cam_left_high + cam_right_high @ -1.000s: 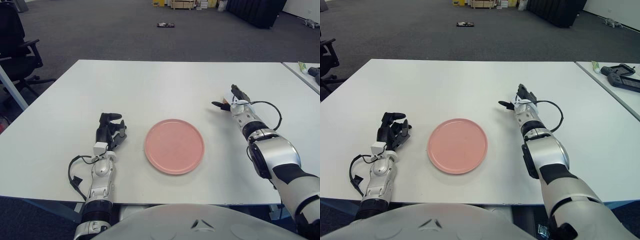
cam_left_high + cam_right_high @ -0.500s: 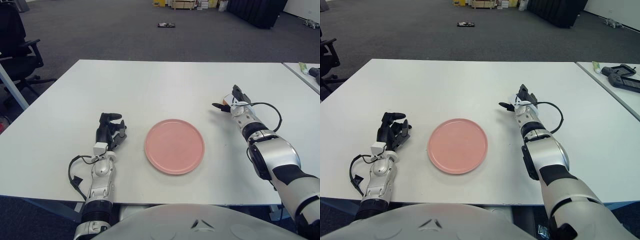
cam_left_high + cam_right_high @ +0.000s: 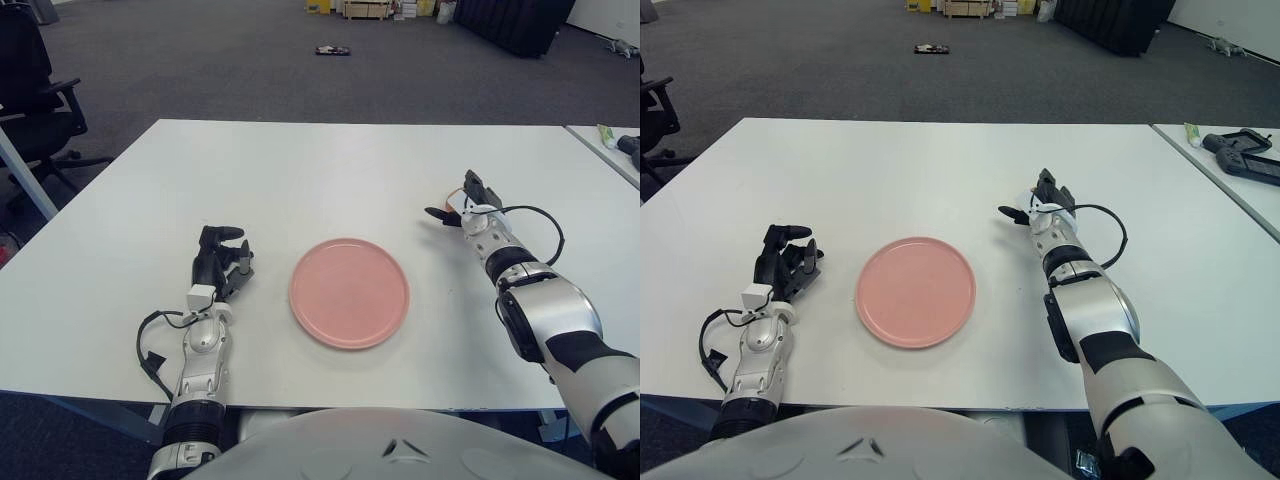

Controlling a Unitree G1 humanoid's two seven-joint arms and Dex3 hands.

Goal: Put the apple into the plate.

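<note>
The pink plate (image 3: 349,292) lies flat near the middle of the white table (image 3: 320,170) and holds nothing. Right of it and a little farther back, my right hand (image 3: 452,200) is open around the apple (image 3: 453,207). Only a small orange-red sliver of the fruit shows between the thumb and the other fingers; the rest is hidden by the hand. The hand and apple are low, close to the tabletop, well outside the plate's rim. My left hand (image 3: 222,262) shows to the left of the plate, fingers curled, holding nothing.
A black office chair (image 3: 30,90) stands off the table's left side. A second table (image 3: 1240,150) at the right carries dark controllers and a small tube. Boxes and a small dark object lie on the grey carpet far behind.
My right hand has shifted very slightly to the right and down, still open around the apple. The plate and my left hand have not moved.
</note>
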